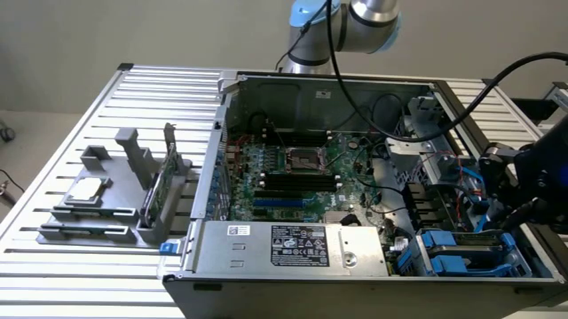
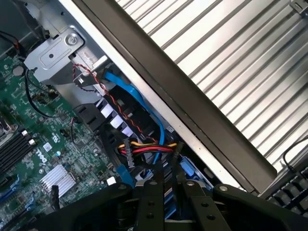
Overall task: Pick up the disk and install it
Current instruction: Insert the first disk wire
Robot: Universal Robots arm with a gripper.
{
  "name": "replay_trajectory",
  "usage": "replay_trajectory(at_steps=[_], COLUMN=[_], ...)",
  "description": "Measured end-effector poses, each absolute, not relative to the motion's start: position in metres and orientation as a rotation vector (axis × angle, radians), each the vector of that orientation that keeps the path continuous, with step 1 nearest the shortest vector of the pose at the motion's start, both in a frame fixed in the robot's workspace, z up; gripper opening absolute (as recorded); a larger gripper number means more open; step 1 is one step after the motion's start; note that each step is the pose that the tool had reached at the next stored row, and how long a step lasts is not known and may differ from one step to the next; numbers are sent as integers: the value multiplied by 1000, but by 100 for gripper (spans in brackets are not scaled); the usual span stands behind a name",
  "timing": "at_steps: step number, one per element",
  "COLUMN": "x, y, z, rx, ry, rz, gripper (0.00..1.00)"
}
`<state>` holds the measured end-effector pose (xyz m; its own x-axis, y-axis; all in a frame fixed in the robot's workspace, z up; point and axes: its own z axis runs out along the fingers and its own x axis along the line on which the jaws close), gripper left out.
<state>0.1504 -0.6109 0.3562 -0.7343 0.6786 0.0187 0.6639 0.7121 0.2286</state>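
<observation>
1. Exterior view: the computer case [image 1: 355,287] lies open on the slatted table [image 1: 53,279]. The gripper [image 1: 513,216] hangs over the drive bay [image 1: 461,256] in the case's corner at the exterior view's right.
2. Exterior view: the parts holder [image 1: 89,226] on the exterior view's left carries a chip [image 1: 86,191] and a green card [image 1: 153,189]. The pick-up looks done, so the installing step appears to be in hand.
3. Wrist view: the gripper [image 2: 168,190] has its fingers close together, with blue-edged pieces in the bay below them. These are judged to be the disk [image 2: 168,211] caddies, sitting down in the bay.
4. Wrist view: a red-and-yellow power lead [image 2: 144,150] and a blue cable [image 2: 130,96] run just beside the bay. Seating the disk probably calls for rails square to the bay and clear of those leads.
</observation>
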Motion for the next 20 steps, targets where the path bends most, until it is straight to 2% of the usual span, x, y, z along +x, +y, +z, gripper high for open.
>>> replay_trajectory(at_steps=[5, 20], x=[150, 150], y=[-615, -618], z=[356, 350], rx=[1155, 1334], ry=[2839, 2783], rz=[354, 340], gripper=[22, 22])
